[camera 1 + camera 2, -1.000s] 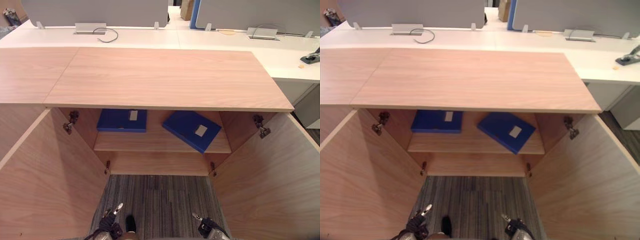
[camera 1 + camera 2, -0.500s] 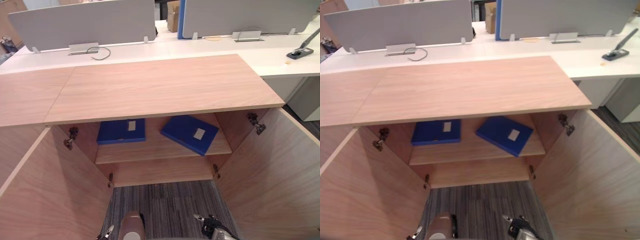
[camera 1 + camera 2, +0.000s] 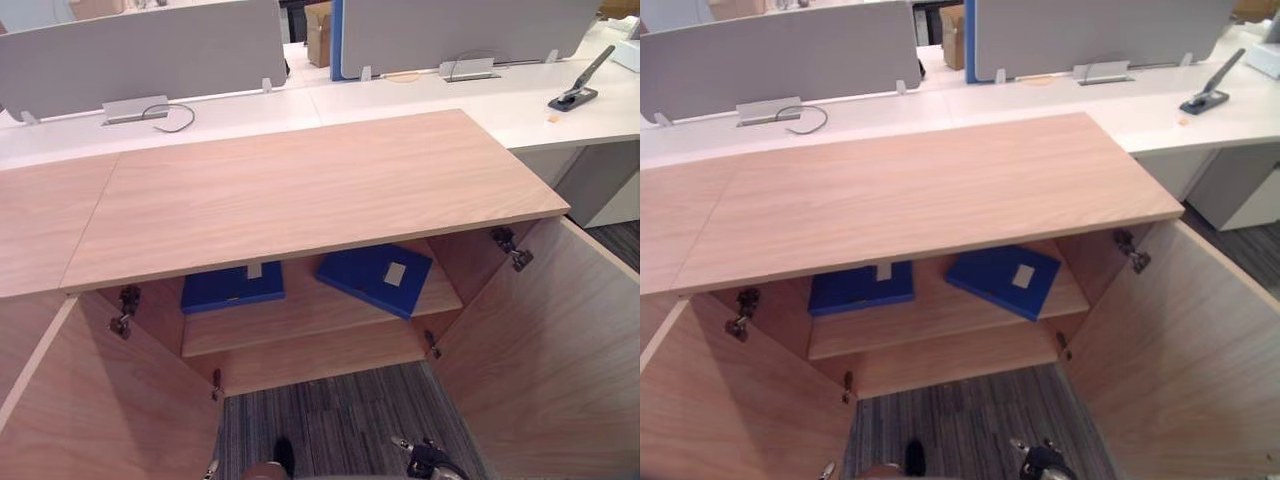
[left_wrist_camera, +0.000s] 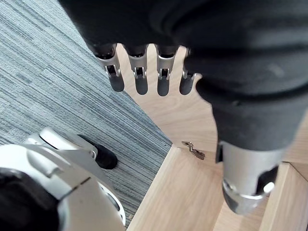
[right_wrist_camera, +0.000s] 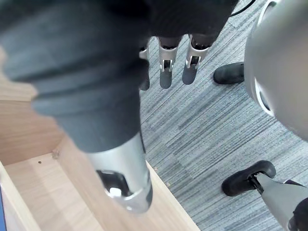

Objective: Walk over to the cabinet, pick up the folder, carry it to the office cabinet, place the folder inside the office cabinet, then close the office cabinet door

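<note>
Matt wood-grain cabinet (image 3: pixel 300 190); ribbed grey carpet (image 3: pixel 330 420).

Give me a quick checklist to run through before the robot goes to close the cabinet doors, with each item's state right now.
1. Folders on the shelf: ok, the left folder and the right folder lie flat inside.
2. The right folder clear of the door line: cannot tell, its corner reaches the shelf's front edge.
3. Free left hand: ok, fingers straight, holding nothing.
4. Free right hand: ok, likewise.
5. Doors shut: not ok, the left door and the right door stand wide open.
</note>
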{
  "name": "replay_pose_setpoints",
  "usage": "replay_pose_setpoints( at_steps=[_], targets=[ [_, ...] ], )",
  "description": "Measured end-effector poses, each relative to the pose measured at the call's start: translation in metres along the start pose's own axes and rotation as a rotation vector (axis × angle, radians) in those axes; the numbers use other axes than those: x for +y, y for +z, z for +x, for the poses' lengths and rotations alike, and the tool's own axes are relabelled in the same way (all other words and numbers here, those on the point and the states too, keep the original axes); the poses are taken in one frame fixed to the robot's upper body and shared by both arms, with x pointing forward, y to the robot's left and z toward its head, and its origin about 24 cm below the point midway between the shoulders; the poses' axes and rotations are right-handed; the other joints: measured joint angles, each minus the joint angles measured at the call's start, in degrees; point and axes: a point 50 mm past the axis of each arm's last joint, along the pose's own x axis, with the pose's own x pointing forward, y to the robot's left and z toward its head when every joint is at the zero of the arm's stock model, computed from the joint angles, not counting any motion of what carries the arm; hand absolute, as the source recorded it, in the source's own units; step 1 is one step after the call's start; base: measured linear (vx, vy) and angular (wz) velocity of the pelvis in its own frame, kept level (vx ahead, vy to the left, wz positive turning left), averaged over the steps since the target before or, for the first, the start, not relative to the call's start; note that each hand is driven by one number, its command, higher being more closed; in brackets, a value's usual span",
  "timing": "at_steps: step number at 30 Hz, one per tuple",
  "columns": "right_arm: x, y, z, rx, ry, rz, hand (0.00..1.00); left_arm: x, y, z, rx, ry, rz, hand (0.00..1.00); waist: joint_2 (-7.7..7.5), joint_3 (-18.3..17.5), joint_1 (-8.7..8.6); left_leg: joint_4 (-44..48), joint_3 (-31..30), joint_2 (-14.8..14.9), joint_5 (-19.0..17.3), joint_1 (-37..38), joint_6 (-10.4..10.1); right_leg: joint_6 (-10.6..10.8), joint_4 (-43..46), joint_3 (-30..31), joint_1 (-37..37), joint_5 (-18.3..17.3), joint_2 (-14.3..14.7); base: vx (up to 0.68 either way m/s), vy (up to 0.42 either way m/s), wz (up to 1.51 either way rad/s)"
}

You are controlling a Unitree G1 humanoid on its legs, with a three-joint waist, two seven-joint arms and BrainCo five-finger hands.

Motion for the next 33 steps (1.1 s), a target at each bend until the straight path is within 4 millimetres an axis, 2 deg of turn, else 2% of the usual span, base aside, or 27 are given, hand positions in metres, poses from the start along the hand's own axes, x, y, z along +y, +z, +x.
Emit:
replay_pose_setpoints(
  at_steps=[2, 4, 6, 7, 9, 10, 11, 12, 13, 14, 16, 18, 20, 24, 27, 29, 33],
  targets=[
    [-0.014, -0.004, 0.000, 0.010, -0.033, -0.006, 0.00, -0.001, -0.001, 0.000, -0.002, 0.000, -0.012, 0.00, -0.24, -0.1, -0.17, 0.5, 0.2, -3.0, -1.9, 0.6, 1.9, 1.2, 3.9, 0.2, -0.7, -2.1, -3.9, 0.11, 0.168, 0.02],
    [-0.018, 0.001, 0.000, -0.014, -0.041, -0.017, 0.00, -0.002, -0.003, -0.001, 0.002, 0.000, -0.007, 0.00, 0.15, -0.3, -0.32, 1.1, 0.5, -4.8, -3.4, 1.7, 3.0, 0.5, 9.7, 1.6, -2.2, -3.0, -6.5, 0.13, 0.187, -0.14],
    [-0.004, 0.019, 0.001, -0.065, -0.005, -0.059, 0.00, -0.001, -0.006, -0.002, 0.003, 0.001, 0.006, 0.00, 0.96, -0.7, -0.16, 2.2, 1.1, -5.3, -4.3, 2.3, 4.0, -0.6, 21.3, 2.4, -7.4, -2.7, -9.6, 0.11, 0.208, -0.22],
    [0.019, 0.040, 0.000, -0.124, 0.046, -0.084, 0.00, -0.003, -0.004, -0.002, -0.006, -0.011, 0.025, 0.00, 1.58, -0.4, -0.20, 4.0, 1.1, -4.2, -5.8, 2.5, 4.4, -2.7, 27.9, 2.6, -11.5, -3.3, -10.8, 0.07, 0.152, -0.09],
    [0.064, 0.075, -0.010, -0.271, 0.135, -0.133, 0.00, -0.010, -0.001, -0.002, -0.020, -0.035, 0.072, 0.00, 2.59, 0.6, -0.03, 10.5, 1.4, -0.9, -9.7, 1.0, 3.9, -2.5, 27.3, 1.4, -13.9, -4.5, -8.8, 0.02, 0.058, -0.01],
    [0.097, 0.095, -0.026, -0.396, 0.220, -0.148, 0.00, -0.010, 0.001, -0.001, -0.027, -0.034, 0.079, 0.00, 2.46, 0.8, 0.05, 15.4, 1.7, 1.1, -12.5, -1.0, 3.3, -2.4, 25.3, 1.8, -16.2, -4.3, -6.8, 0.01, -0.025, -0.05],
    [0.111, 0.103, -0.035, -0.459, 0.265, -0.181, 0.00, -0.010, 0.003, -0.001, -0.030, -0.032, 0.079, 0.00, 2.32, 0.8, 0.12, 17.4, 1.9, 1.8, -13.6, -2.0, 3.0, -2.3, 23.6, 2.1, -17.0, -3.8, -6.0, -0.01, -0.096, -0.03],
    [0.131, 0.119, -0.053, -0.581, 0.341, -0.229, 0.00, -0.008, 0.005, 0.000, -0.040, -0.027, 0.074, 0.00, 1.48, 1.3, 0.09, 22.0, 2.1, 2.3, -16.3, -3.8, 2.5, -2.7, 19.7, 2.1, -18.9, -1.1, -5.2, 0.00, -0.110, 0.01],
    [0.135, 0.124, -0.058, -0.615, 0.357, -0.231, 0.00, -0.007, 0.007, 0.000, -0.047, -0.023, 0.073, 0.00, 1.01, 1.5, 0.12, 24.0, 2.1, 2.3, -17.4, -4.7, 2.3, -2.6, 18.5, 2.1, -19.6, 0.0, -5.2, 0.02, -0.169, 0.12],
    [0.137, 0.127, -0.062, -0.640, 0.370, -0.229, 0.00, -0.006, 0.008, 0.000, -0.054, -0.012, 0.072, 0.00, 0.70, 1.9, -0.26, 28.1, 1.6, 2.8, -19.7, -6.2, 1.6, -1.7, 18.3, 3.3, -19.9, 4.1, -4.6, 0.07, -0.155, 0.03],
    [0.132, 0.120, -0.059, -0.624, 0.351, -0.251, 0.00, -0.006, -0.002, -0.003, -0.028, 0.001, 0.063, 0.00, 2.82, 2.1, -0.14, 30.6, 1.2, 6.0, -21.3, -7.5, 0.1, -1.9, 17.7, 2.8, -20.0, 3.9, -1.6, 0.09, -0.144, -0.11],
    [0.124, 0.111, -0.054, -0.602, 0.328, -0.267, 0.00, -0.006, -0.004, -0.003, -0.022, 0.010, 0.060, 0.00, 2.99, 2.7, -0.42, 30.5, 0.3, 7.6, -21.3, -8.8, -0.8, -2.5, 16.6, 1.4, -20.4, 3.8, 0.2, 0.08, -0.144, 0.03],
    [0.110, 0.114, -0.050, -0.612, 0.285, -0.299, 0.00, -0.007, -0.001, -0.002, -0.033, 0.004, 0.070, 0.00, 3.19, 3.8, -0.77, 30.2, -1.7, 8.3, -20.8, -10.3, -1.8, -3.3, 16.7, -0.5, -20.9, 3.3, 1.0, 0.08, -0.138, 0.29],
    [0.104, 0.137, -0.058, -0.720, 0.254, -0.334, 0.00, -0.013, 0.005, -0.001, -0.053, -0.023, 0.118, 0.00, 3.42, 5.2, -0.49, 29.3, -2.9, 7.7, -20.0, -10.9, -2.5, -3.3, 17.2, -1.6, -21.1, 3.2, 0.4, 0.07, -0.036, 0.20],
    [0.113, 0.157, -0.068, -0.800, 0.265, -0.355, 0.00, -0.018, 0.011, 0.000, -0.080, -0.048, 0.167, 0.00, 3.40, 6.8, -0.44, 28.7, -3.3, 6.0, -19.3, -11.2, -2.0, -3.1, 18.2, -1.7, -21.8, 3.0, -1.2, -0.01, 0.043, 0.15],
    [0.127, 0.175, -0.080, -0.873, 0.280, -0.381, 0.00, -0.024, 0.018, 0.000, -0.113, -0.070, 0.177, 0.00, 3.53, 9.8, -0.24, 29.5, -3.6, 5.2, -19.2, -11.7, -1.8, -3.0, 19.5, -1.6, -22.1, 2.9, -2.3, -0.09, 0.047, 0.13],
    [0.148, 0.206, -0.101, -0.982, 0.309, -0.376, 0.00, -0.031, 0.029, 0.000, -0.161, -0.096, 0.186, 0.00, 3.86, 13.2, 0.17, 33.3, -4.3, 4.4, -19.5, -15.9, -1.3, -2.8, 23.4, -1.2, -25.9, 2.4, -4.2, -0.13, 0.038, 0.13]
  ],
)
